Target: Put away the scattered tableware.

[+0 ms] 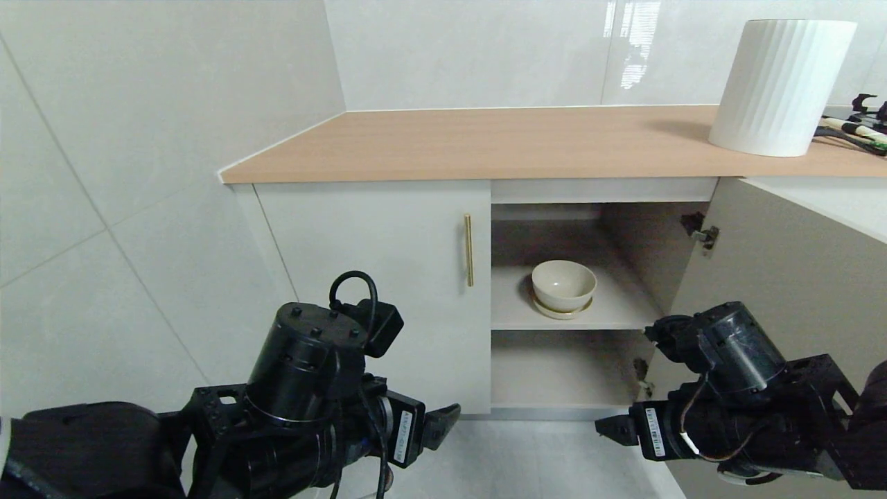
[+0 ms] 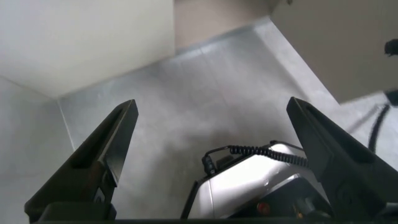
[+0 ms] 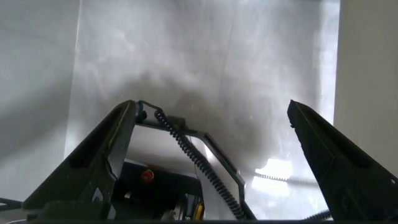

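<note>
A cream-coloured round ceramic bowl (image 1: 563,283) stands upright on a small cream saucer with a thin gold rim (image 1: 558,311), and the pair rests on the pale middle shelf (image 1: 617,305) of an open light-grey floor cabinet (image 1: 610,208), toward the front of that shelf. In the head view this stack lies a little toward 4 o'clock from the centre. At 9 o'clock of the bowl, the cabinet's closed left-hand door (image 1: 374,277) carries a slim vertical brass handle (image 1: 468,250). At 3 o'clock, the other door (image 1: 783,277) stands swung wide open on its hinges. A light wooden countertop (image 1: 485,142) runs across above the cabinet. On it, at about 1 o'clock of the bowl, sits a tall white ribbed cylindrical container (image 1: 779,86). Just beside the container, at the edge of the view, lie some dark items too small to make out (image 1: 856,128). The left gripper (image 2: 212,109) hangs low in front of the cabinet at 7 o'clock of the bowl, well apart from it. Its black fingers (image 2: 106,155) are spread wide and released, with pale grey tiled floor (image 2: 205,74) between them. The right gripper (image 3: 211,107) hangs at about 5 o'clock of the bowl, near the lower edge of the open door. Its fingers (image 3: 329,155) are likewise spread apart and grasp nothing.
</note>
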Robot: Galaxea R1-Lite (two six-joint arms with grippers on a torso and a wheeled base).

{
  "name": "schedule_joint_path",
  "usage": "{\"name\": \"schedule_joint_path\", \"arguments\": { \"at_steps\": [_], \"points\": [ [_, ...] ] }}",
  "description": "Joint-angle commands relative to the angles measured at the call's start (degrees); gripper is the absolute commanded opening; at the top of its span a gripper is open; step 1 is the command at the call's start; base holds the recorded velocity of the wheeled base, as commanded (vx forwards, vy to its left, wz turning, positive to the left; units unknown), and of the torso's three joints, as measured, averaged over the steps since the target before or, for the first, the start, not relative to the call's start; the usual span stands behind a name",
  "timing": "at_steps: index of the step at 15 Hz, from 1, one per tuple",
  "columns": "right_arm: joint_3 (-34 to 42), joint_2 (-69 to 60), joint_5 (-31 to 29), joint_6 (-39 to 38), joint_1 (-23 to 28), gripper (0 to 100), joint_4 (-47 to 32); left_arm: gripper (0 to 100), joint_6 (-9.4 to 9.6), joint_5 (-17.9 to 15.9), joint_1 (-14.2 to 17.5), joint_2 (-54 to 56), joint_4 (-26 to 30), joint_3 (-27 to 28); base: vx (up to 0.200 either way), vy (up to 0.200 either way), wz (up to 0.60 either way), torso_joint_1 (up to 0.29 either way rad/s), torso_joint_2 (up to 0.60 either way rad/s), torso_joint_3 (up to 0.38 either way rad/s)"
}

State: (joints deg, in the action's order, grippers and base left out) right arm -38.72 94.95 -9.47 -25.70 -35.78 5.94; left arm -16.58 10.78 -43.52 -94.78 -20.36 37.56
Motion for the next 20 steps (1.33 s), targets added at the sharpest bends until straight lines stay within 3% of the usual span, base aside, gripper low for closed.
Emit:
{"name": "schedule_joint_path", "arguments": {
  "at_steps": [1, 9, 20],
  "points": [
    [0.3, 0.1, 0.0, 0.0, -0.1, 100, 0.0, 100, -0.03, 0.0, 0.0, -0.1, 0.0, 0.0, -0.2, 0.0, 0.0, 0.002, 0.0, 0.007],
    [0.4, 0.6, -0.2, 0.0, -1.0, 100, 0.0, 100, -0.03, 0.0, 0.0, -0.1, 0.0, -0.1, -0.2, 0.0, 0.0, 0.004, 0.0, 0.003],
    [1.0, -0.2, -0.5, 1.8, -0.9, 100, -0.9, 100, 0.41, 0.6, 0.1, -0.5, 0.0, -0.5, 0.0, -0.018, 0.0, 0.0, 0.0, 0.001]
  ]
}}
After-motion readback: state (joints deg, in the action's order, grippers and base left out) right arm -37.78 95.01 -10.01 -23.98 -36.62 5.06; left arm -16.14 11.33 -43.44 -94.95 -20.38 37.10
